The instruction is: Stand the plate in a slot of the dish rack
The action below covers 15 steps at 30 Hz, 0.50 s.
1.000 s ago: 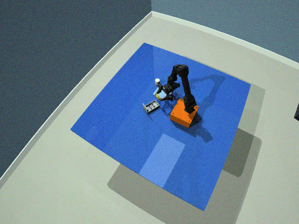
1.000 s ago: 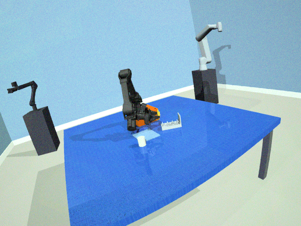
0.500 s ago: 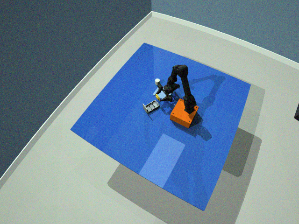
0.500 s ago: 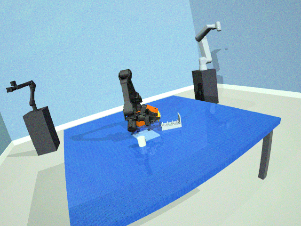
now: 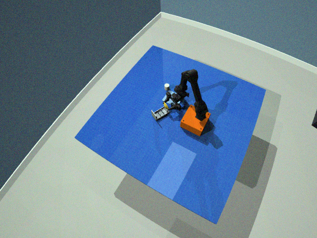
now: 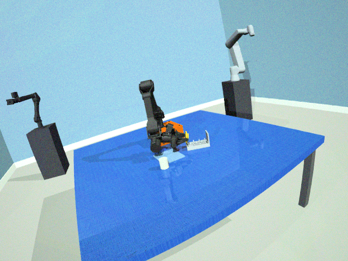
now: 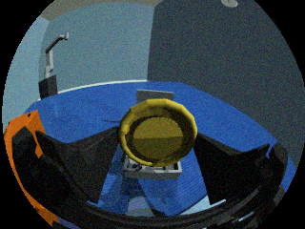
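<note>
Gripper is clamped on the plate, jaws wide across it. Plate is yellow, held on edge with its face toward the wrist cam, off the table.

Taking the rack as landmark:
- Plate sits at the rack's arm-side end, just above it. In the exterior view the plate shows as a yellow sliver right at the rack's near end. Can't tell whether it touches the rails or is in a slot.
- From the wrist cam the rack is directly behind and below the plate, its tall end plate showing above the plate's rim.
- Arm is folded low on the side away from the rack's tall end, its orange base just beyond.
- White cup stands upright, apart from the rack, next to a light-blue mat lying under the wrist.
</note>
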Tool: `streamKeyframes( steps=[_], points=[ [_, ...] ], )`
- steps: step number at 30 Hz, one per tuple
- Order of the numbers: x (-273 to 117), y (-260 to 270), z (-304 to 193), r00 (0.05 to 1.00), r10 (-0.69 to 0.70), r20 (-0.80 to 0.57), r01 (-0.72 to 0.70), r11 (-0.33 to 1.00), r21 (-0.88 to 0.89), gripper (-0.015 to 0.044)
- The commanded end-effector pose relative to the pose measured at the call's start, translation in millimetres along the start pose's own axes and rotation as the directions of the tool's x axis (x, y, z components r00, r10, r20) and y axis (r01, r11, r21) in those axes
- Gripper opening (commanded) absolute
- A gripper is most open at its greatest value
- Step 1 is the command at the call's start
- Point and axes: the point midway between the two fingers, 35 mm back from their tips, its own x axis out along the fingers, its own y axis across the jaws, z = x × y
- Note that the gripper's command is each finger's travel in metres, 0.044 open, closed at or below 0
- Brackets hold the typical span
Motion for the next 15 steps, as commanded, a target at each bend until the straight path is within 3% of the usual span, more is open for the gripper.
streamKeyframes(
  steps=[1,15],
  points=[
    [5,0,1,1.000,0.000,0.006,0.000,1.000,0.001,0.0000],
    [19,0,2,1.000,0.000,-0.002,0.000,1.000,0.000,0.0000]
  ],
)
